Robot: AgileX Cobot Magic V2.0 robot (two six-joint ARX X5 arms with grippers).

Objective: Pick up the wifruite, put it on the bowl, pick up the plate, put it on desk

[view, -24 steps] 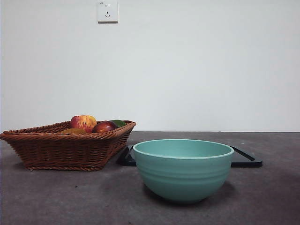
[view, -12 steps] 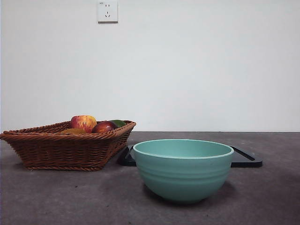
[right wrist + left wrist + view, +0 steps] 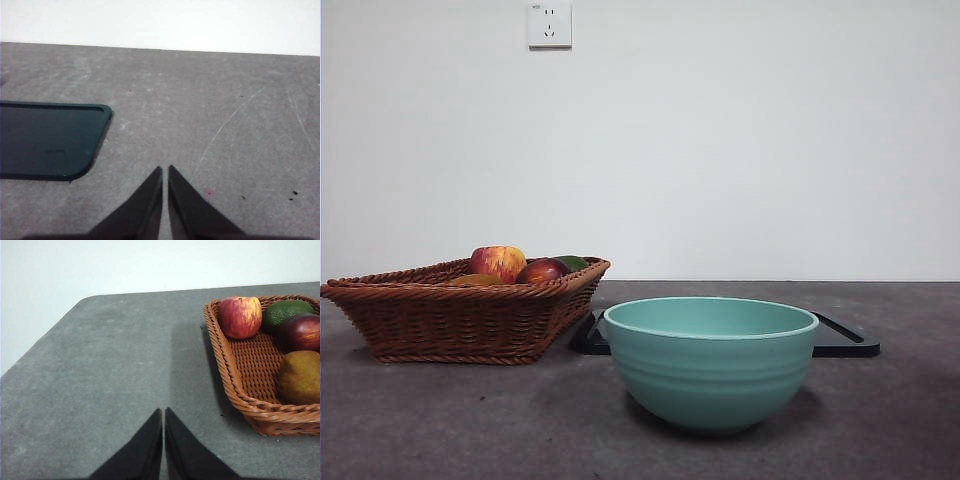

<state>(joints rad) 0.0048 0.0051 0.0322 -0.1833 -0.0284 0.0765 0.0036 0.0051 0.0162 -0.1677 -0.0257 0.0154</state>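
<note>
The brown-tan wifruite (image 3: 300, 377) lies in a wicker basket (image 3: 240, 390); in the front view only its top (image 3: 475, 281) shows over the basket rim (image 3: 460, 320). The teal bowl (image 3: 710, 362) stands on the dark desk (image 3: 440, 420), in front of a flat dark plate (image 3: 845, 340), which also shows in the right wrist view (image 3: 47, 140). My left gripper (image 3: 163, 412) is shut and empty above the desk, beside the basket. My right gripper (image 3: 165, 170) is shut and empty above the desk, beside the plate. Neither arm shows in the front view.
The basket also holds a red-and-yellow apple (image 3: 240, 316), a dark red fruit (image 3: 302, 331) and a green fruit (image 3: 285, 312). A wall with a socket (image 3: 549, 24) stands behind the desk. The desk's edge and rounded corner (image 3: 85, 300) lie beyond the left gripper.
</note>
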